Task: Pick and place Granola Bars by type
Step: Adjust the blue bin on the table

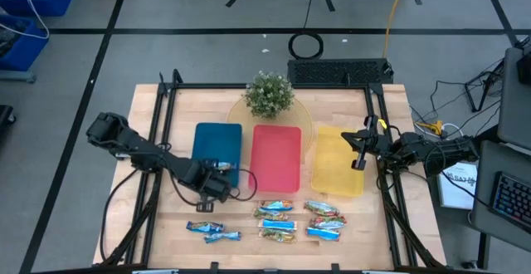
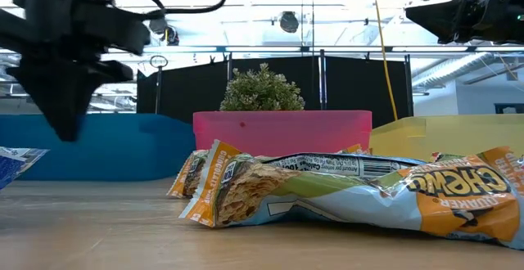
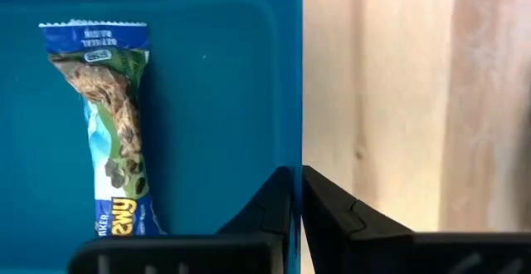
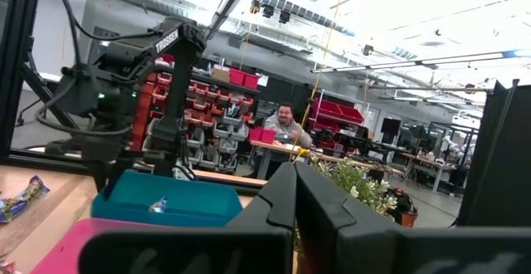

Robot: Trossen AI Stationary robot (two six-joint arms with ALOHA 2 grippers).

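Several granola bars in shiny blue-white wrappers lie flat on the table's near part, two at the left and two short columns in front of the red and yellow trays. The low view shows the nearest bars close up. One blue-green bar lies flat inside the blue tray. My left gripper is shut on that tray's near rim, beside the bar. My right gripper is shut and held high over the yellow tray's right edge.
Three trays stand side by side mid-table: blue, red and yellow. A small potted plant on a round wooden board stands behind the red tray. Black frame rails run along the table's left and right sides. A person sits in the room beyond.
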